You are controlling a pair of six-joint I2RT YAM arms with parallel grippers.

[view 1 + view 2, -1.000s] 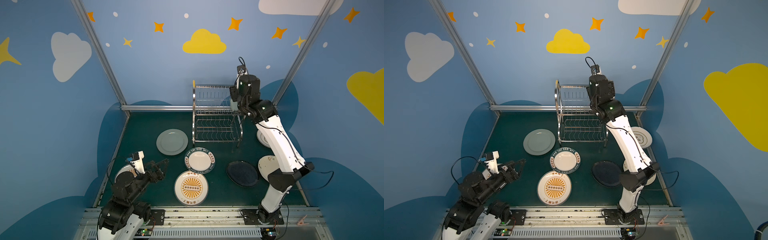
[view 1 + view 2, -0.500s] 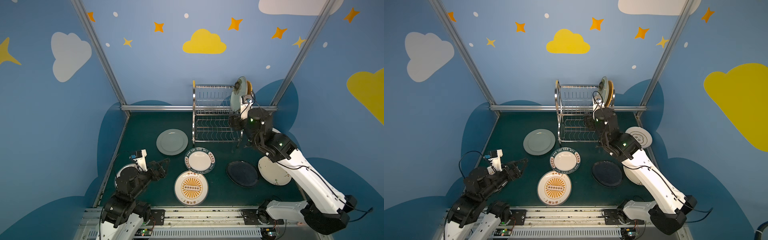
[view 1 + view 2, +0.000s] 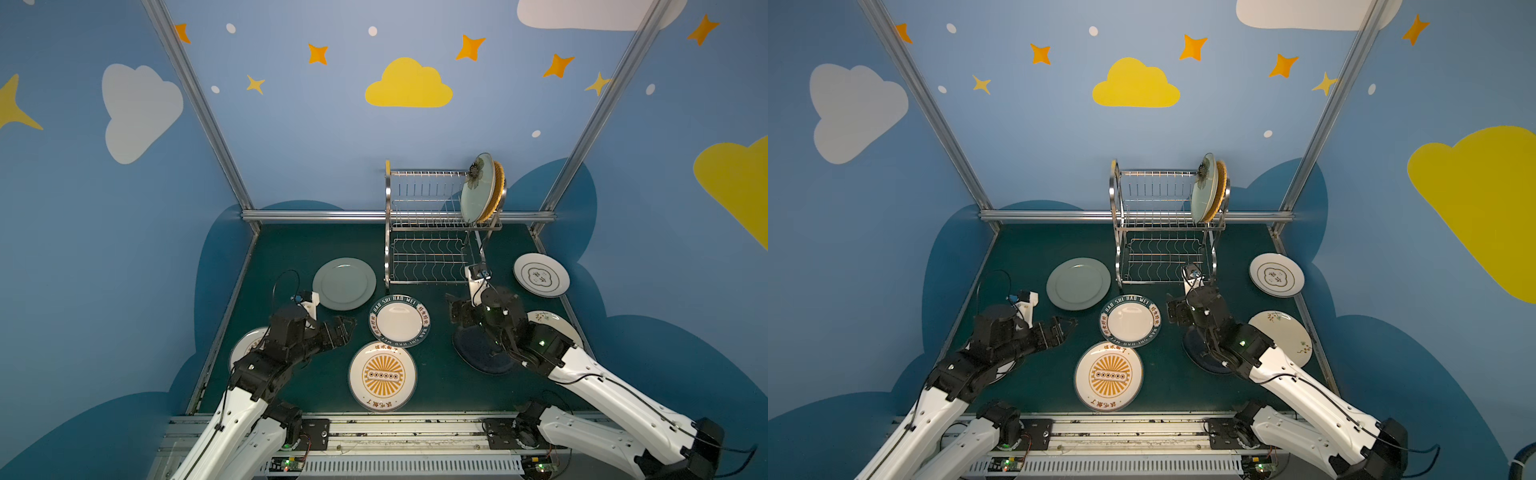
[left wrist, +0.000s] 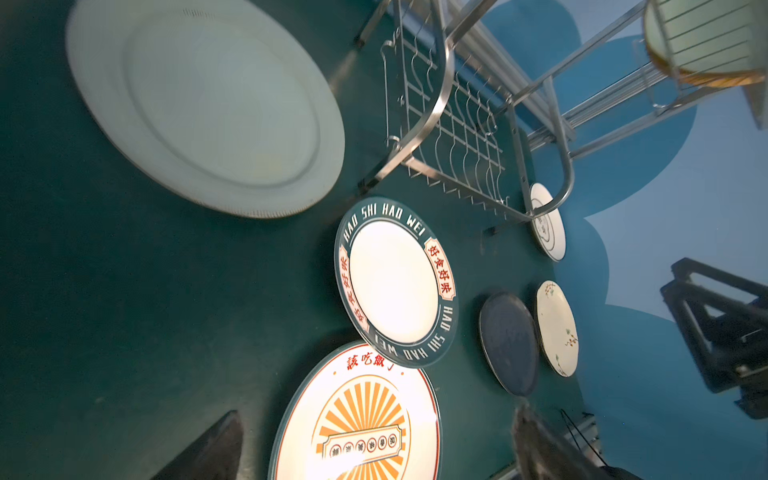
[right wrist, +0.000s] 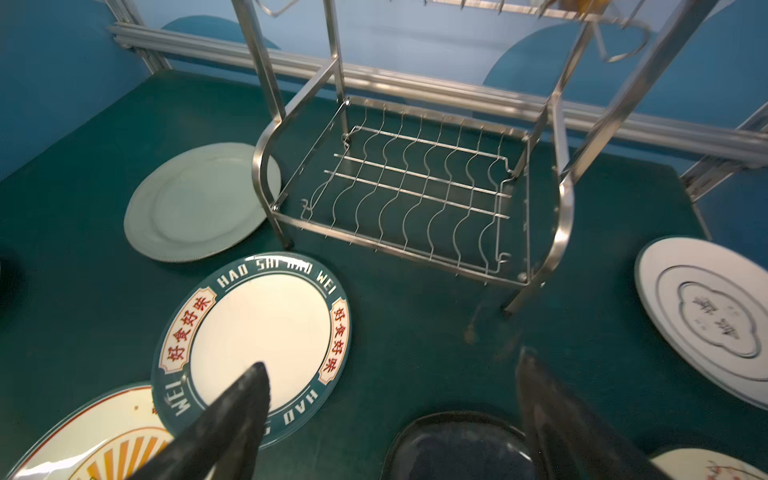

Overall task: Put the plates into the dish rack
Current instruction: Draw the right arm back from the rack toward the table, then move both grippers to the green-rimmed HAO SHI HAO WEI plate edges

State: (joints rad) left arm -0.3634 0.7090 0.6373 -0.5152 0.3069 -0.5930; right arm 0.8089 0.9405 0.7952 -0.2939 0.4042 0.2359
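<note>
near: left gripper (image 3: 347,326), right gripper (image 3: 451,311) both spread wide, empty | mat (image 3: 291,249): seven plates flat, unloaded, e.g. sunburst plate (image 3: 382,376), lettered-rim plate (image 3: 399,319), black plate (image 3: 478,353) | far: dish rack (image 3: 432,232) upper tier holds pale green plate (image 3: 478,195), orange woven plate (image 3: 498,187) upright | hidden: one plate (image 3: 249,345) mostly under left arm

Two plates (image 3: 477,195) stand in the dish rack (image 3: 387,249) — others lie before it.
</note>
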